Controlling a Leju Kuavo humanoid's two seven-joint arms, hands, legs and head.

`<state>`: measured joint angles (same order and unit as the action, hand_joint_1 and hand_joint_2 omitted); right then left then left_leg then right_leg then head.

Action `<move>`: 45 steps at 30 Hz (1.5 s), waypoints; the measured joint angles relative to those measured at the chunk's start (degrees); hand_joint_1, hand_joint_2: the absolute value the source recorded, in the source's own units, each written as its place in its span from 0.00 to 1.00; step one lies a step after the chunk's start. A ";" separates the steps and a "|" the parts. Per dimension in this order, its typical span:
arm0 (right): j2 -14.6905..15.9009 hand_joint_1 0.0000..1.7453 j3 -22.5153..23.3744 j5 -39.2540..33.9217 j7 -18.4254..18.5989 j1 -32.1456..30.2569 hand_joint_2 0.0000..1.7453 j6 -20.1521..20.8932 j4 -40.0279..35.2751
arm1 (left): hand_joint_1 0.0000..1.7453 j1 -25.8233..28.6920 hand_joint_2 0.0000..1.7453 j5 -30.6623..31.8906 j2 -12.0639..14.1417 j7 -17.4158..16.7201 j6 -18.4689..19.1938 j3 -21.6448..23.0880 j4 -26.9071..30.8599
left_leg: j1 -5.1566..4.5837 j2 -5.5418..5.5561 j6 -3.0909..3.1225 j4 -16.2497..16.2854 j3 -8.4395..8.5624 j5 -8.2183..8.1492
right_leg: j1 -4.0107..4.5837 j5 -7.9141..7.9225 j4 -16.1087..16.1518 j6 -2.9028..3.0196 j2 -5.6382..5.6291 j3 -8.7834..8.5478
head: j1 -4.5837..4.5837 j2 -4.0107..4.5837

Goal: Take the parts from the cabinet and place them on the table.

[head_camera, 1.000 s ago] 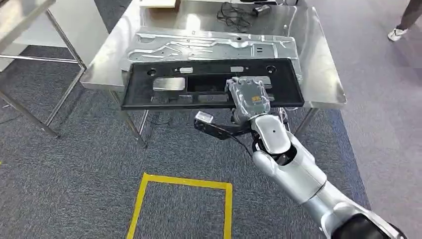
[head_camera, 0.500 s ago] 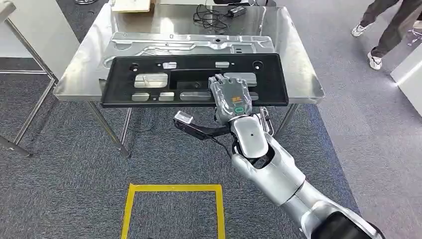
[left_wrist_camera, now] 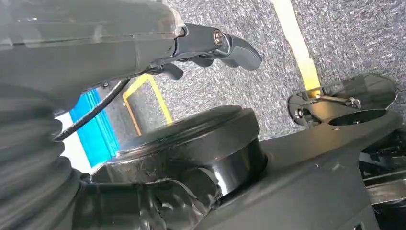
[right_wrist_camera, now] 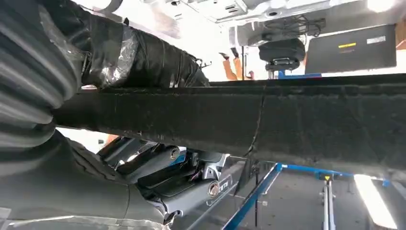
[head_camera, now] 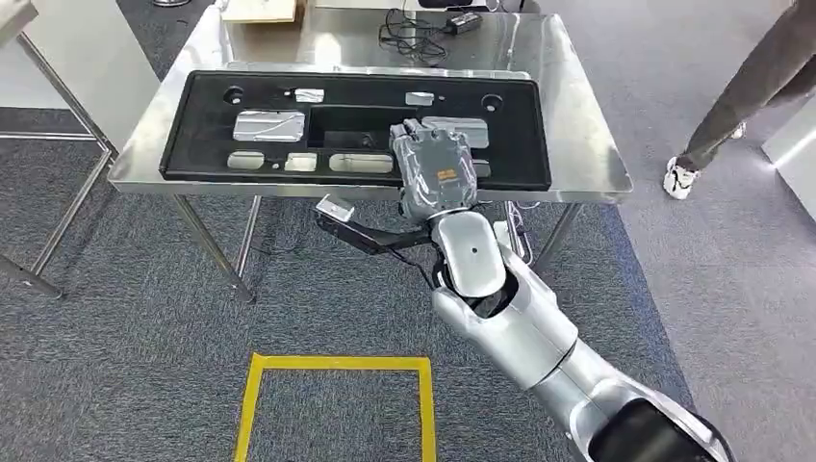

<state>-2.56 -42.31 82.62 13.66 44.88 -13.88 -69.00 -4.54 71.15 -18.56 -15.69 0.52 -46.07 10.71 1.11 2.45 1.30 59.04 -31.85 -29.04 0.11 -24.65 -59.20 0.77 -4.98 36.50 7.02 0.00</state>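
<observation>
The right hand (head_camera: 435,173) has its fingers clamped on the near edge of the long black panel (head_camera: 289,130). The panel sits over the steel table (head_camera: 577,144). The left hand's (left_wrist_camera: 210,45) fingers are open, holding nothing.

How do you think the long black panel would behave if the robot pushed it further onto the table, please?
The black panel looks stiff: it stays straight though the right hand grips only its near edge. It is flat and wide, so it should slide rather than tip or roll. The steel table looks smooth, so it may skid easily. With many cutouts, it is probably light.
</observation>
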 joint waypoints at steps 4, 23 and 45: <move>1.10 1.00 0.22 -0.37 -0.59 -0.78 1.00 -0.09 -1.23 | 0.00 0.07 1.00 -0.70 -0.02 0.04 0.33 -0.72 0.00 | 0.00 0.00 0.02 -0.03 0.03 -0.02 | 0.09 0.00 0.00 -0.01 0.00 0.00 | 0.00 0.00; 18.10 1.00 10.12 -3.74 -4.81 -16.36 1.00 -2.40 -17.08 | 0.00 1.08 1.00 0.00 -1.25 1.36 -2.53 -1.46 0.00 | 2.00 -1.84 -0.34 -3.15 4.98 -1.10 | -3.04 2.64 -2.43 -4.89 5.07 3.01 | 0.02 0.00; 21.95 1.00 14.27 -7.50 -6.95 -11.70 1.00 4.85 -19.65 | 0.00 0.78 1.00 -0.26 -1.01 5.77 -2.86 -2.36 0.00 | -1.25 -2.69 2.96 -1.72 0.24 1.51 | 0.51 -3.15 -0.35 -0.86 4.08 -2.33 | -0.07 0.00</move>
<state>19.39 -28.04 75.12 6.71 33.17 -9.03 -88.65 -3.75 70.88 -19.56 -9.92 -2.34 -48.44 10.71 -0.14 -0.23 4.26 57.32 -31.61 -27.53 0.62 -27.80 -59.56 -0.09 -0.90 34.17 6.95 0.00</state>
